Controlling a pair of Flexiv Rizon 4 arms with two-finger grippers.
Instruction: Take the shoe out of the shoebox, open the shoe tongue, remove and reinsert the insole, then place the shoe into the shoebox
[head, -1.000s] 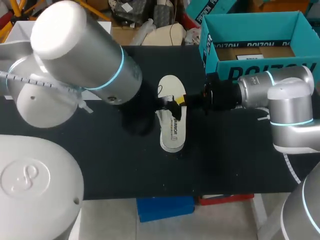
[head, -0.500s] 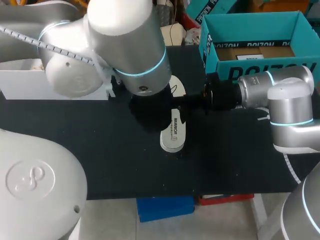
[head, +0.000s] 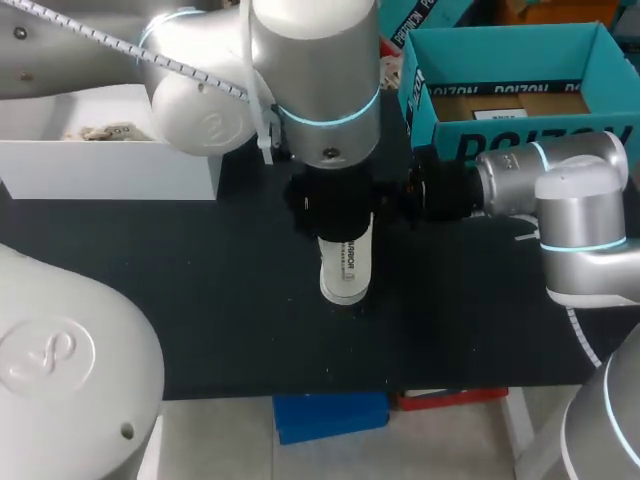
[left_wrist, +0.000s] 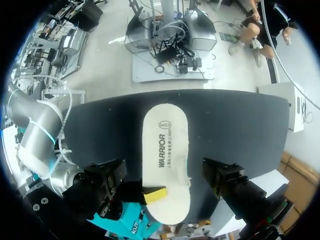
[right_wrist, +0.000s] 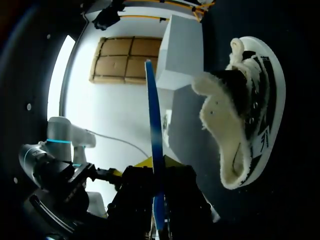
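Note:
The white insole (head: 345, 268) lies out flat over the black mat, printed side up. My right gripper (right_wrist: 156, 165) is shut on its edge; that view shows the insole (right_wrist: 154, 130) edge-on, with a blue underside. One yellow fingertip (left_wrist: 154, 194) of the right gripper shows pressed on the insole (left_wrist: 165, 150). My left gripper (left_wrist: 164, 174) hangs above the insole, wide open, one finger on each side and neither touching it. The black shoe (right_wrist: 245, 120), fleece-lined, lies on the mat beneath the insole. In the head view the insole hides it.
The open teal shoebox (head: 435, 110) stands at the back right, just behind my right arm (head: 520, 185). A white box (head: 110, 165) sits at the back left. The mat's front edge (head: 330, 385) is near.
My left arm has swung from the left side to the middle and now hangs over the insole, covering part of it in the head view. The right arm and the insole have stayed put.

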